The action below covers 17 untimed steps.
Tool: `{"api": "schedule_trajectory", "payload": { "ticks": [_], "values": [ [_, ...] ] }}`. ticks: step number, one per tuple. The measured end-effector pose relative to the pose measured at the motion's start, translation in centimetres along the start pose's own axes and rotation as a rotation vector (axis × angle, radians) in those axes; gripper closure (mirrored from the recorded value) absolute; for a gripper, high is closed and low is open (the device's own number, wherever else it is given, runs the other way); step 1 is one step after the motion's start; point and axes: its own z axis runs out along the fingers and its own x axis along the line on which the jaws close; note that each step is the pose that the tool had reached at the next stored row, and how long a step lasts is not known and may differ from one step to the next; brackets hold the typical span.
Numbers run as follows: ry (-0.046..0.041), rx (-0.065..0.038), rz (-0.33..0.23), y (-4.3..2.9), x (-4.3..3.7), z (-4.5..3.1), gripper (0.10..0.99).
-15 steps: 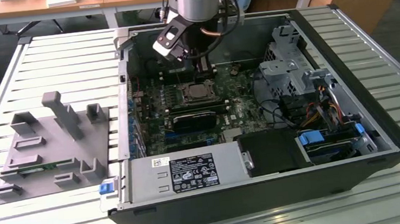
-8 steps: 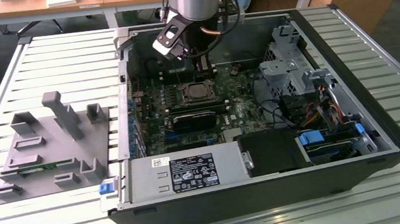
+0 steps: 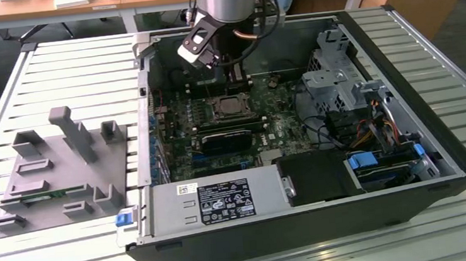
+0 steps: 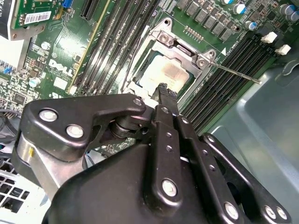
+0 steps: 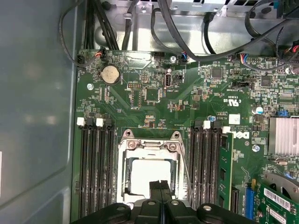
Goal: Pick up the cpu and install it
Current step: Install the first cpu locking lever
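The cpu (image 5: 148, 173), a flat square with a shiny silver top, lies inside the metal-framed socket (image 5: 150, 145) on the green motherboard (image 5: 154, 100). It also shows in the second wrist view as the cpu (image 4: 164, 73) and in the exterior view as the cpu (image 3: 229, 107). My gripper (image 5: 160, 185) hangs just above the cpu's near edge, its two black fingers pressed together with nothing between them. In the second wrist view the gripper (image 4: 162, 87) has its tips over the socket's rim. The socket's thin lever (image 4: 236, 73) sticks out sideways. In the exterior view my gripper (image 3: 235, 79) is inside the open computer case.
Black memory slots (image 5: 93, 172) flank the socket on both sides. The case wall (image 3: 143, 113), a drive cage (image 3: 337, 64), cables (image 3: 368, 125) and the power supply (image 3: 214, 202) surround the board. A grey fixture (image 3: 60, 177) with a green memory stick (image 3: 53, 193) sits on the slatted table.
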Motion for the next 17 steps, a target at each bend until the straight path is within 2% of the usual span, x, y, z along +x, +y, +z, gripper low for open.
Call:
{"api": "schedule_trajectory", "payload": {
  "ticks": [17],
  "values": [
    [0.0001,0.0,0.0,0.01,0.01,-0.61,0.98]
  ]
}}
